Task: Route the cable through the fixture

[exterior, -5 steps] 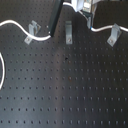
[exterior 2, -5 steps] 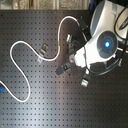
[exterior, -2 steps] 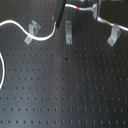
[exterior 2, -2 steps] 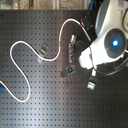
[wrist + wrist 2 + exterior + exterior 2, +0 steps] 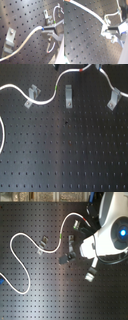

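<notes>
Routing so far: judged from the first exterior view, the cable (image 5: 50, 97) already passes the first clip and is being carried on toward the others.
Far left: the slack of the cable lies in a wide loop on the dark perforated worktop (image 5: 65, 159), running off the first exterior view's left edge.
Left clip (image 5: 33, 94): the cord runs up against it on its way right; whether it sits in the slot I cannot tell.
Middle clip (image 5: 67, 97): the cord rises just to its left and arches over the top of it, apparently not seated there.
Right clip (image 5: 114, 99): the cord comes down from the arch and passes close behind it, then leaves the first exterior view's right edge.
Fingers: in the first wrist view the fingers (image 5: 51, 29) are pinching the white cord where it ends at them.
Arm: in the second exterior view the white robot arm (image 5: 112, 234) covers the right-hand clips.
Doing it well: keep the pinch firm, lower the cord so it drops into the middle slot and does not ride over it, and feed slack from the loop so the left clip does not lose its hold.
</notes>
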Available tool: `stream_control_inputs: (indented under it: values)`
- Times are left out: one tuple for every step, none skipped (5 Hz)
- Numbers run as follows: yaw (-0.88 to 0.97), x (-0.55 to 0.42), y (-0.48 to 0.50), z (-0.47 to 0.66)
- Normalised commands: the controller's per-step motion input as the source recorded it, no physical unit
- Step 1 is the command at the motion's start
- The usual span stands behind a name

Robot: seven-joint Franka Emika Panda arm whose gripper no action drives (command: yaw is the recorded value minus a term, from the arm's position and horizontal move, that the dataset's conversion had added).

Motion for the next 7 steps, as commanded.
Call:
stream_control_inputs:
  values:
    - [0.39,0.354,0.113,-0.74]
    - [0.35,0.365,-0.050,-0.22]
    - [0.11,0.067,-0.584,0.03]
    - [-0.01,-0.207,-0.463,0.04]
    - [-0.29,-0.218,-0.547,0.07]
    - [-0.51,-0.018,-0.528,0.22]
    - [-0.60,0.018,-0.364,0.40]
